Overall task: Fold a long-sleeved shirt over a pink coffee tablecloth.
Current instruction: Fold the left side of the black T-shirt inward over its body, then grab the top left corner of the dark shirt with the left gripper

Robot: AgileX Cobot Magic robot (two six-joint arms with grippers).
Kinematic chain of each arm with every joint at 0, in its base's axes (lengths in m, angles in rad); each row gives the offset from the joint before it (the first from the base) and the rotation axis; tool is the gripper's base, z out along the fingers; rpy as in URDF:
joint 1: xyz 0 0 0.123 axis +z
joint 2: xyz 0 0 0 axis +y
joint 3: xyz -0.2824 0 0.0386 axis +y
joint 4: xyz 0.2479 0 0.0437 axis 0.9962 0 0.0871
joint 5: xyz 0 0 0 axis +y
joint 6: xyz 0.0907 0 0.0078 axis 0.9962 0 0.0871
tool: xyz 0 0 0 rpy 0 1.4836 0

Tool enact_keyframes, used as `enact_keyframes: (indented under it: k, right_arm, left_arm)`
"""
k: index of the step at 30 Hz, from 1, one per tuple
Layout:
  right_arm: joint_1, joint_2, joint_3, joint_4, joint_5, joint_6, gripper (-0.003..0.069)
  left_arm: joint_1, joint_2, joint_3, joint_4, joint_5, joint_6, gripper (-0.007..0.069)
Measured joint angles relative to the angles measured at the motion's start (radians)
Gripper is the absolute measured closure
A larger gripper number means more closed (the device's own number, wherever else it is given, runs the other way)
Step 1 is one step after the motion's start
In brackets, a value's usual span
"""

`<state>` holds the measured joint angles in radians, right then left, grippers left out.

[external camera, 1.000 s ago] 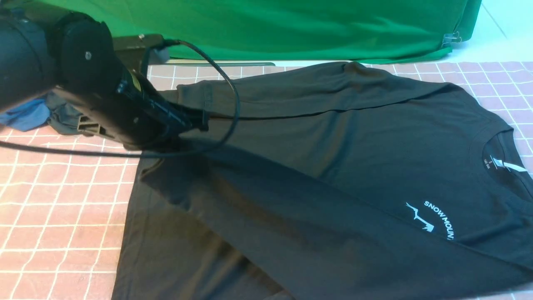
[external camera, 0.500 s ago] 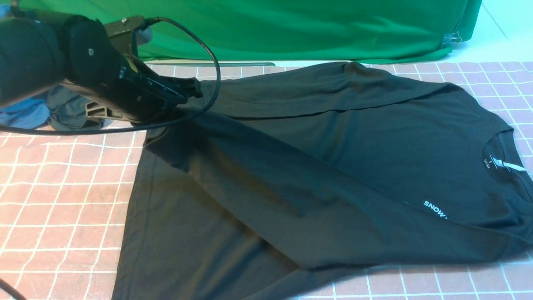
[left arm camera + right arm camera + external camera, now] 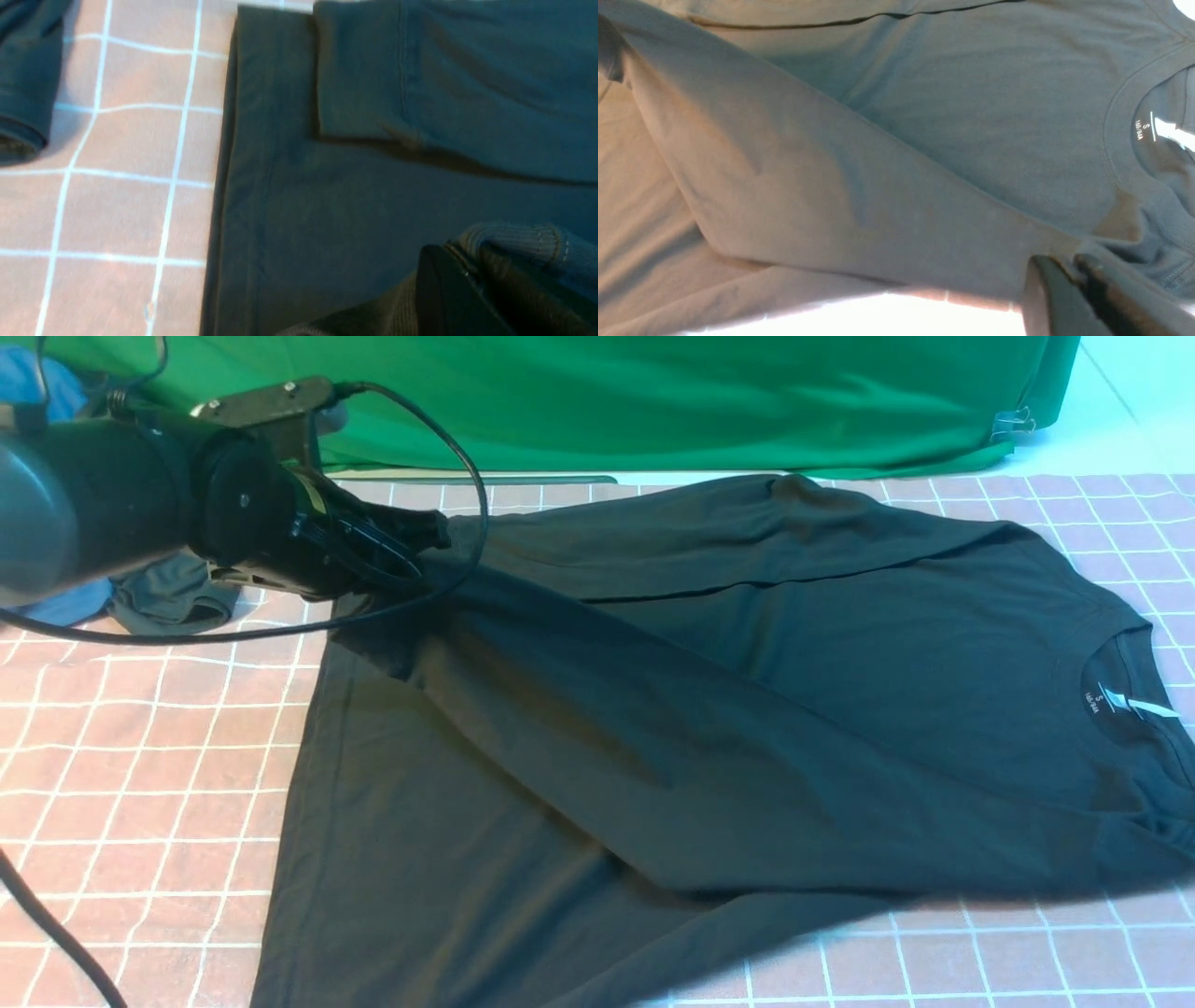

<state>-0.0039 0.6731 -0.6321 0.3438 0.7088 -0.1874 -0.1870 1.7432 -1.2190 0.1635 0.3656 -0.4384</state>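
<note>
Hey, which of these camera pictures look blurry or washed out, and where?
Front view: long-sleeved shirt crisp, near left arm out of focus. Left wrist view: soft throughout, grid lines on the pink tablecloth smeared. Right wrist view: overexposed, shirt washed grey, strip beyond its edge blown white.

Bare pink checked cloth (image 3: 140,784) at near left and far right, black shirt (image 3: 747,709) spread across centre, left arm (image 3: 112,513) low over far left, grey garment (image 3: 173,602) bunched beneath
</note>
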Motion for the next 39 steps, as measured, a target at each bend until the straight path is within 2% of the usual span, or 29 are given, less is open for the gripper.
enact_keyframes:
  k: [7,9,10,11,12,16,19,22,23,24,25,26,28,31,33,34,39]
  right_arm:
    - [0.0,0.0,0.0,0.0,0.006,0.0,0.0568]
    - [0.0,0.0,0.0,0.001,0.007,0.0,0.0568]
    - [0.0,0.0,0.0,0.001,0.009,0.0,0.0568]
    - [0.0,0.0,0.0,0.001,0.01,-0.001,0.0568]
    - [0.0,0.0,-0.003,0.0,0.02,-0.001,0.0568]
    - [0.0,0.023,-0.041,-0.004,0.087,-0.001,0.0568]
    - [0.0,0.077,-0.092,-0.026,0.167,-0.001,0.0568]
    - [0.0,0.184,-0.157,-0.085,0.223,-0.001,0.0568]
    - [0.0,0.216,-0.171,-0.1,0.228,0.0,0.0566]
    - [0.0,0.266,-0.188,-0.119,0.234,0.0,0.0559]
    - [0.0,0.3,-0.197,-0.13,0.234,0.001,0.0549]
    - [0.0,0.349,-0.208,-0.141,0.235,0.001,0.0531]
    - [0.0,0.411,-0.215,-0.151,0.226,0.001,0.049]
    - [0.0,0.518,-0.218,-0.172,0.166,0.0,0.0365]
    - [0.0,0.558,-0.22,-0.182,0.144,-0.001,0.0322]
    - [0.0,0.608,-0.223,-0.191,0.128,-0.001,0.0279]
    - [0.0,0.776,-0.259,-0.2,0.095,-0.001,0.0184]
  left_arm:
    - [0.0,0.01,0.0,0.034,-0.056,-0.004,0.0552]
    - [0.0,0.01,0.0,0.046,-0.063,-0.004,0.0511]
    - [0.0,0.01,0.0,0.061,-0.065,-0.005,0.0466]
    - [0.0,0.01,0.0,0.063,-0.064,-0.005,0.0459]
    - [0.0,0.005,0.0,0.071,-0.049,-0.005,0.0401]
    - [0.0,-0.032,0.0,0.069,0.014,-0.005,0.0293]
    - [0.0,-0.087,0.0,-0.04,0.095,-0.004,0.0268]
    - [-0.023,-0.146,-0.001,-0.251,0.291,0.096,0.032]
    - [-0.032,-0.153,-0.001,-0.286,0.332,0.122,0.034]
    - [-0.057,-0.162,-0.001,-0.354,0.411,0.177,0.0389]
    - [-0.078,-0.163,-0.001,-0.378,0.448,0.19,0.0404]
    - [-0.116,-0.163,-0.001,-0.408,0.515,0.224,0.0458]
    - [-0.175,-0.163,-0.001,-0.421,0.587,0.245,0.0519]
    - [-0.29,-0.163,-0.001,-0.413,0.612,0.261,0.0597]
    - [-0.332,-0.163,-0.001,-0.406,0.615,0.261,0.0607]
    - [-0.384,-0.163,-0.001,-0.393,0.62,0.255,0.0612]
    - [-0.451,-0.163,-0.001,-0.37,0.626,0.189,0.0612]
